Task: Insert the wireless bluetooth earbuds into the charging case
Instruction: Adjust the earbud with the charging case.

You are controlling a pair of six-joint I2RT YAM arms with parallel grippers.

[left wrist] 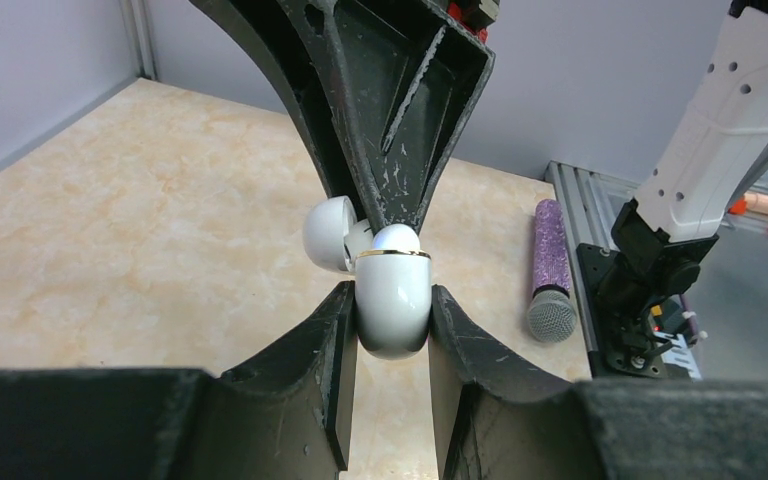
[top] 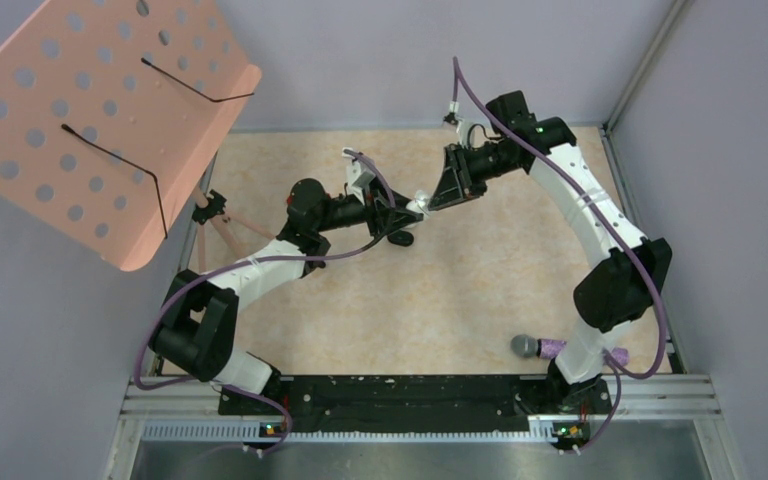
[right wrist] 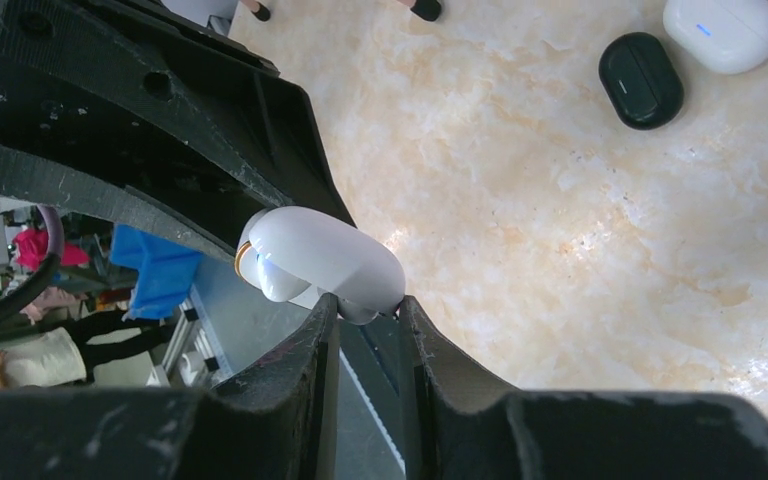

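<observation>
Left gripper (left wrist: 392,300): my fingers are clamped on the white charging case (left wrist: 392,330), above the table (top: 440,300).
Case lid (left wrist: 327,235): swung open to one side.
Earbud (left wrist: 397,238): white, at the case mouth above the gold rim.
Right gripper (right wrist: 360,305): my fingers are nearly together, tips at the case; I cannot tell whether they grip anything.
Microphone (left wrist: 550,270): lying near the table's edge.

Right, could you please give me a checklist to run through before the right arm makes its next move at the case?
1. White charging case clamped in the left gripper: ok.
2. Case lid hinged open: ok.
3. Right gripper tips at the case's opening: ok.
4. Earbud held between the right gripper's tips: cannot tell, too little shows.
5. Earbud seated in the case: cannot tell, the opening is hidden.
</observation>
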